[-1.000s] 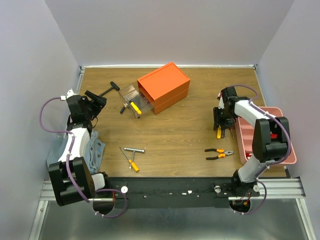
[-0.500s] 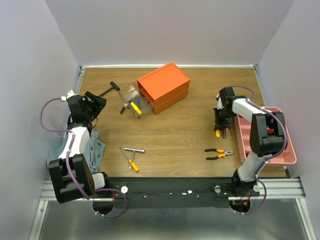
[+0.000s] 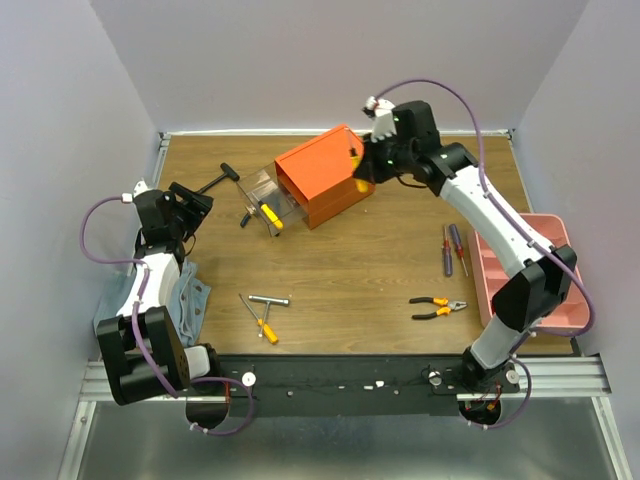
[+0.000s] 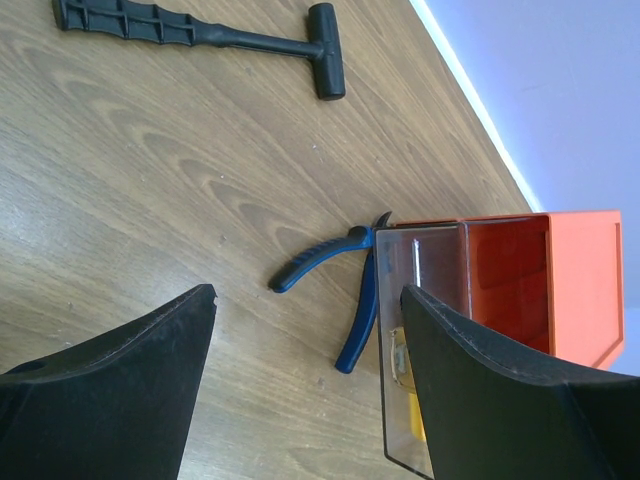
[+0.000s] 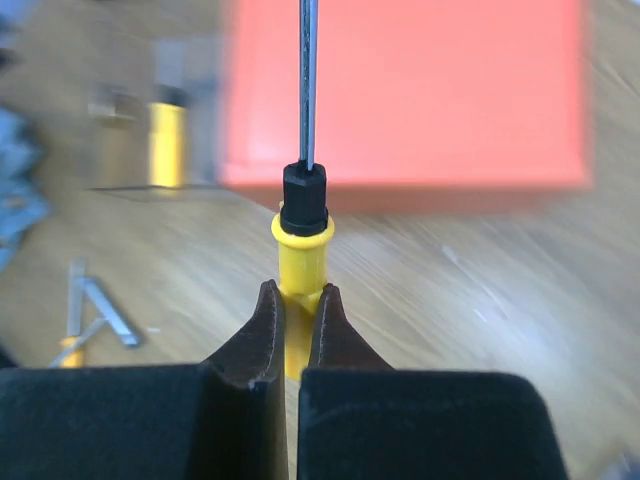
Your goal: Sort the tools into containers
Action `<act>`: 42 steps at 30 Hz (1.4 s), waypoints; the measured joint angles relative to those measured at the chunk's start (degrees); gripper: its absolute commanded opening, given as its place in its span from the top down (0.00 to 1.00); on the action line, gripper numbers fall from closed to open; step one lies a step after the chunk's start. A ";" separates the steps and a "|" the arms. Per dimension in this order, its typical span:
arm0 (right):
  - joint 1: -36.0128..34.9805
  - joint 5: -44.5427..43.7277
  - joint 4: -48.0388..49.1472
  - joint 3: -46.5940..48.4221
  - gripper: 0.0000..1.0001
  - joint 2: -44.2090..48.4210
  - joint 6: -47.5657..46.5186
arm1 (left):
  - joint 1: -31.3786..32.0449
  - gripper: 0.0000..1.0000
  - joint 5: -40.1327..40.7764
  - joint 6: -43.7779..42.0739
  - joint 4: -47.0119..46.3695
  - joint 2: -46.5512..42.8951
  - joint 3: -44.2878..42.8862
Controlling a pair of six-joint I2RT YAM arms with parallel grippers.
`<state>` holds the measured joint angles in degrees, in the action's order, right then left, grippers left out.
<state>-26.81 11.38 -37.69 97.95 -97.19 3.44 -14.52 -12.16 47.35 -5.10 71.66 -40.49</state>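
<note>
no text, labels or numbers readable anywhere

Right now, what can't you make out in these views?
Right wrist: yellow screwdriver tip cut off by the top edge; handle end hidden by the right fingers.
Right wrist: orange box blurred; its front unreadable.
Left wrist: clear drawer contents cut off by the bottom edge and the left fingers.
Top: pink tray compartments partly behind the right arm; contents too small.
</note>
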 measured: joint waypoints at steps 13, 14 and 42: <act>-11.52 9.94 3.34 20.37 0.99 -21.59 -1.99 | -0.04 0.16 -0.09 -0.55 0.48 -3.91 1.01; -11.78 10.03 3.39 21.16 0.99 -22.67 -1.97 | -0.04 0.16 -0.09 -0.55 0.48 -4.55 1.31; -14.45 6.25 2.03 17.18 0.41 -21.46 -2.58 | -1.51 0.16 -0.24 0.31 -1.86 -10.21 5.35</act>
<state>-41.25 17.63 -35.66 115.13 -118.65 0.86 -16.03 -12.40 47.66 -6.96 61.45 -35.14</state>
